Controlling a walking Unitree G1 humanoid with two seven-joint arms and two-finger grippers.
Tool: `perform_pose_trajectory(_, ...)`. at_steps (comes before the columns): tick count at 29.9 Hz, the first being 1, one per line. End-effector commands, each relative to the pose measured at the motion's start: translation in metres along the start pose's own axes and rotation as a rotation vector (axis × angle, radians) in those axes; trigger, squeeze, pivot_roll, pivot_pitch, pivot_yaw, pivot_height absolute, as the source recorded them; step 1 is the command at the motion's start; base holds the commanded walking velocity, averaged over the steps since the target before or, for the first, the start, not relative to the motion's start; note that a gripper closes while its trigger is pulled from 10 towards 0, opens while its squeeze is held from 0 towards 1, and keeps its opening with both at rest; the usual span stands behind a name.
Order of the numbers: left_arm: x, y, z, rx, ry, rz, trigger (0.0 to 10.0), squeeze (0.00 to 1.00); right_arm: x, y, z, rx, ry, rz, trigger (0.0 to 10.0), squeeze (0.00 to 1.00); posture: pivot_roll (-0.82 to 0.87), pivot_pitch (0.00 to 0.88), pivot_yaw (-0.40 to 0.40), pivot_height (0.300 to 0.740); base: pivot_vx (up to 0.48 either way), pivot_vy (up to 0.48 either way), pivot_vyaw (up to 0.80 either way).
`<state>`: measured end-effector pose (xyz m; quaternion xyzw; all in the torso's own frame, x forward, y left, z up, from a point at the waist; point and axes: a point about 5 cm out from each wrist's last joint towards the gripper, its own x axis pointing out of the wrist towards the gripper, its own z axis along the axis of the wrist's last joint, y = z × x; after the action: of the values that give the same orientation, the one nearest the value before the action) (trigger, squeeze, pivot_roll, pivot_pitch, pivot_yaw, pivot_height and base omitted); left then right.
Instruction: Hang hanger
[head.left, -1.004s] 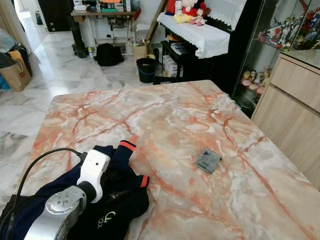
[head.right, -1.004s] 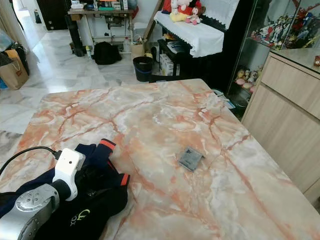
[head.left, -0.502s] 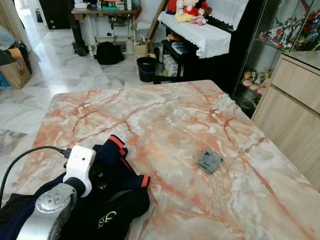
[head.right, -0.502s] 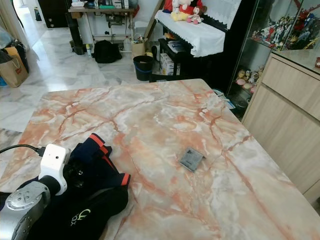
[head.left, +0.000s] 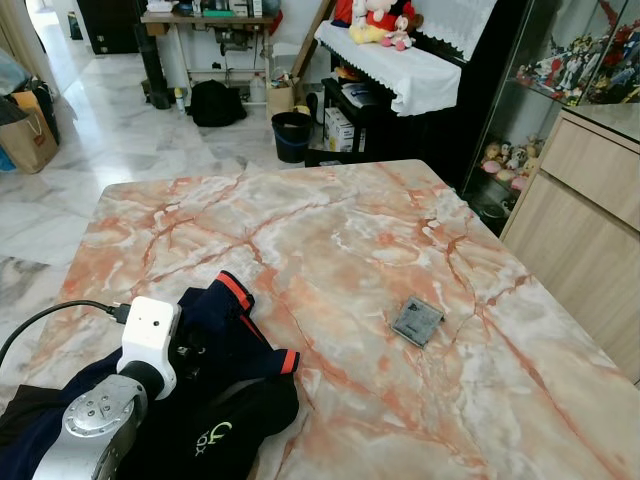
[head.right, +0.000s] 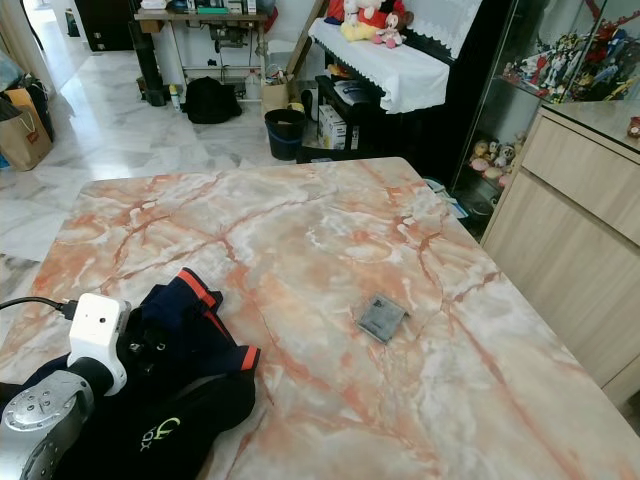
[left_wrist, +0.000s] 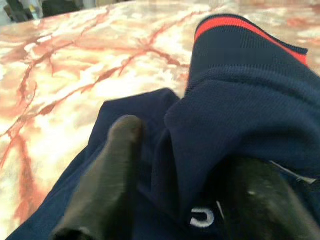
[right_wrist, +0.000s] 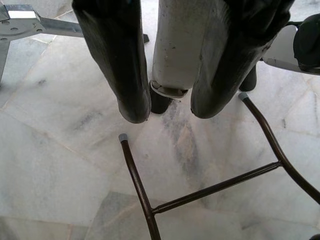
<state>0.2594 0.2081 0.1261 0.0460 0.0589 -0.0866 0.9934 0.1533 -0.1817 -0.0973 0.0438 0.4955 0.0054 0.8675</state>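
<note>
A navy shirt (head.left: 235, 370) with red-trimmed cuffs and a pale logo lies bunched at the near left corner of the marble table (head.left: 330, 230). My left arm (head.left: 148, 340) rests over it, its white wrist block pointing into the cloth. In the left wrist view my left gripper (left_wrist: 185, 150) has a thick fold of the navy shirt (left_wrist: 240, 100) lying loose between its two black fingers (left_wrist: 110, 170), and the red cuff stands raised beyond them. My right gripper (right_wrist: 170, 112) hangs open over the floor beside a white post.
A small grey packet (head.left: 417, 321) lies right of the table's middle. A wooden cabinet (head.left: 590, 210) stands close on the right. A black bin (head.left: 292, 138), boxes and a covered piano stand beyond the table's far edge. Brown metal legs (right_wrist: 145, 200) cross the floor under my right gripper.
My left arm has drawn back toward the near left corner, and the shirt's red-trimmed cuff has slid left with it. The packet has stayed put.
</note>
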Motion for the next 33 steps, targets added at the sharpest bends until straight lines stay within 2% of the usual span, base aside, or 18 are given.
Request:
perform_pose_trajectory(1, -0.003, -0.001, 0.006, 0.008, -0.04, 0.017, 10.0, 1.0, 0.0, -0.002, 0.003, -0.015, -0.003, -0.002, 10.0, 0.0, 0.1, 0.015, -0.021, 0.74, 0.0, 0.0, 0.0)
perform_pose_trajectory(9, -0.016, 0.001, 0.004, 0.018, -0.077, 0.124, 10.0, 1.0, 0.0, -0.002, 0.002, -0.019, 0.0, -0.002, 10.0, 0.0, 0.1, 0.001, -0.02, 0.74, 0.0, 0.0, 0.0)
perform_pose_trajectory(11, -0.022, 0.002, 0.003, 0.045, -0.085, 0.163, 10.0, 1.0, 0.0, -0.002, 0.001, -0.021, 0.002, -0.002, 10.0, 0.0, 0.1, 0.0, -0.02, 0.74, 0.0, 0.0, 0.0)
perform_pose_trajectory(15, -0.025, 0.0, 0.003, 0.088, -0.092, 0.179, 10.0, 1.0, 0.0, -0.003, 0.001, -0.023, 0.004, -0.002, 10.0, 0.0, 0.11, 0.0, -0.024, 0.74, 0.0, 0.0, 0.0)
perform_pose_trajectory(16, -0.026, -0.001, 0.003, 0.091, -0.091, 0.181, 10.0, 0.57, 0.0, -0.003, 0.001, -0.024, 0.004, -0.002, 10.0, 0.0, 0.11, 0.0, -0.026, 0.74, 0.0, 0.0, 0.0)
perform_pose_trajectory(17, -0.027, -0.002, 0.002, 0.116, -0.089, 0.185, 10.0, 0.0, 0.0, -0.003, 0.0, -0.025, 0.005, -0.001, 10.0, 0.0, 0.11, 0.0, -0.027, 0.74, 0.0, 0.0, 0.0)
perform_pose_trajectory(21, -0.028, -0.003, 0.001, 0.159, -0.087, 0.186, 10.0, 0.0, -0.001, -0.004, 0.0, -0.026, 0.006, -0.001, 10.0, 0.0, 0.11, 0.002, -0.03, 0.74, 0.0, 0.0, 0.0)
perform_pose_trajectory(28, -0.032, -0.003, 0.005, 0.123, -0.133, 0.229, 10.0, 0.0, -0.001, -0.005, 0.001, -0.007, 0.002, -0.014, 10.0, 0.0, 0.12, 0.019, -0.035, 0.74, 0.0, 0.0, 0.0)
perform_pose_trajectory(33, -0.034, -0.002, 0.007, 0.136, -0.157, 0.271, 10.0, 0.0, -0.001, -0.005, 0.001, 0.002, 0.002, -0.021, 10.0, 0.0, 0.12, 0.024, -0.038, 0.74, -0.146, 0.11, 0.0)
